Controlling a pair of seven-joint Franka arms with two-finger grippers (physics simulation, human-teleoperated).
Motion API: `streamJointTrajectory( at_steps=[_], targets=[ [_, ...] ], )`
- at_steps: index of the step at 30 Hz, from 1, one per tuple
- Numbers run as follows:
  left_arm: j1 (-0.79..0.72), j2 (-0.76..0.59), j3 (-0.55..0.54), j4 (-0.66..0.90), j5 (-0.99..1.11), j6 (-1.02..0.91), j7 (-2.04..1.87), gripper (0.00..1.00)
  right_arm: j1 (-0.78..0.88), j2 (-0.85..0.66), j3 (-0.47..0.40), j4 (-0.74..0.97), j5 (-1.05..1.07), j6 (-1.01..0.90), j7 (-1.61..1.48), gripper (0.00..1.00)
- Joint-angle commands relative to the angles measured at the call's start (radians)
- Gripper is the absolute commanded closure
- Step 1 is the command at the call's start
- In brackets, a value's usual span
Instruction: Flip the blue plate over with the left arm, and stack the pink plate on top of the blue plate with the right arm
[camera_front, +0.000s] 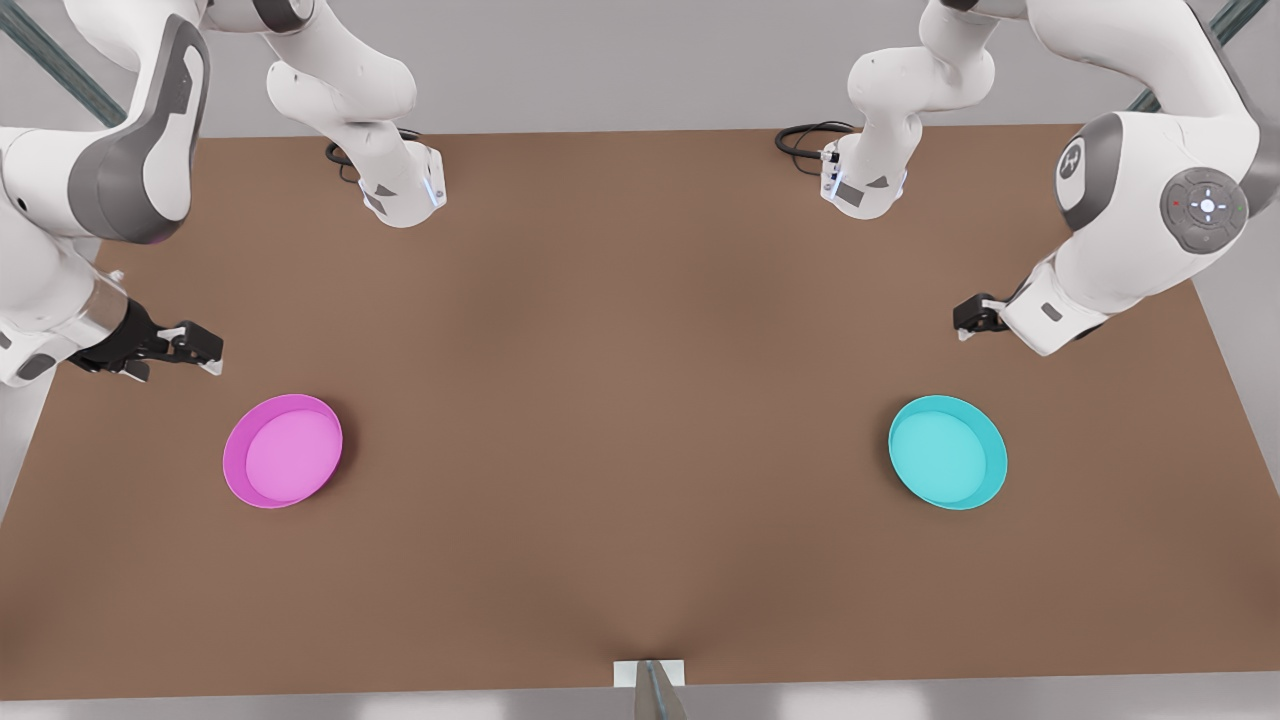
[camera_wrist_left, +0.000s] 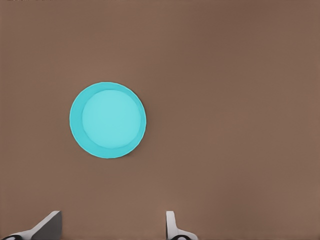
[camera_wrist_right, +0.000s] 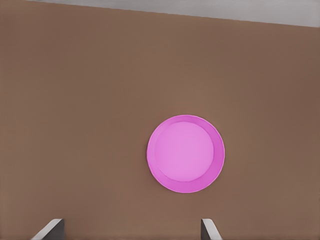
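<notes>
The blue plate (camera_front: 947, 451) lies rim-up on the brown table at the front view's right, also seen in the left wrist view as the blue plate (camera_wrist_left: 108, 120). My left gripper (camera_front: 966, 322) hovers above and behind it, open, with its fingers (camera_wrist_left: 50, 222) spread wide and nothing between them. At the front view's left the pink plate (camera_front: 283, 450) rests rim-up, the same pink plate (camera_wrist_right: 186, 154) that the right wrist view looks down on. Behind and to the side of it my right gripper (camera_front: 205, 352) hangs open and empty, fingers (camera_wrist_right: 207, 227) apart.
Both arm bases (camera_front: 405, 190) (camera_front: 865, 180) stand at the table's back edge, with black cable (camera_front: 805, 140) beside them. A small white bracket (camera_front: 648, 673) sits at the middle of the front edge. Bare brown tabletop (camera_front: 640, 400) stretches between the two plates.
</notes>
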Motion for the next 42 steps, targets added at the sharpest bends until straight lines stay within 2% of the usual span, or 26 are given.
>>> streamJointTrajectory(
  at_steps=[1,3,4,6,7,12,15,25,34,35,37,40,42],
  targets=[
    [0.000,0.001,0.000,-0.001,-0.001,0.000,0.000,0.00,0.001,0.000,0.000,0.000,0.000,0.000,0.000,0.00],
    [0.054,0.027,0.001,-0.001,-0.057,0.000,0.001,0.00,0.001,0.000,0.000,0.000,0.000,0.000,0.000,0.00],
    [0.111,0.103,0.000,0.003,-0.061,0.014,-0.002,0.00,0.001,0.000,0.000,0.000,0.000,0.000,0.000,0.00],
    [0.305,0.402,0.000,0.201,-0.210,0.011,0.032,0.00,0.001,0.000,0.000,0.000,0.000,0.000,0.000,0.00],
    [0.367,0.487,0.000,0.236,-0.248,0.018,0.087,0.00,0.001,0.000,0.000,0.000,0.000,0.000,0.000,0.00],
    [0.450,0.668,0.000,0.221,-0.385,0.270,0.290,0.00,0.001,0.001,0.000,-0.002,0.000,0.000,0.000,0.00],
    [0.448,0.706,-0.012,0.173,-0.406,0.408,0.345,0.00,0.001,0.001,0.002,-0.002,0.000,0.000,0.000,0.00],
    [0.463,0.777,-0.012,0.137,-0.405,0.410,0.463,0.00,0.001,0.001,0.008,-0.002,-0.002,-0.003,0.000,0.00],
    [0.471,0.771,-0.011,0.129,-0.403,0.364,0.495,0.00,0.001,0.001,0.009,-0.002,-0.002,-0.003,0.000,0.00],
    [0.471,0.774,-0.011,0.127,-0.403,0.364,0.504,0.03,0.001,0.000,0.009,-0.002,-0.002,-0.005,0.002,0.00],
    [0.471,0.775,-0.009,0.121,-0.397,0.364,0.532,0.24,0.001,0.000,0.009,-0.002,0.000,-0.005,0.000,0.00],
    [0.471,0.775,-0.008,0.107,-0.399,0.364,0.538,0.33,0.001,0.001,0.009,-0.002,0.000,-0.005,0.000,0.00],
    [0.471,0.777,-0.006,0.103,-0.402,0.364,0.538,0.33,0.001,0.001,0.012,-0.002,-0.002,-0.005,0.000,0.00]
  ],
)
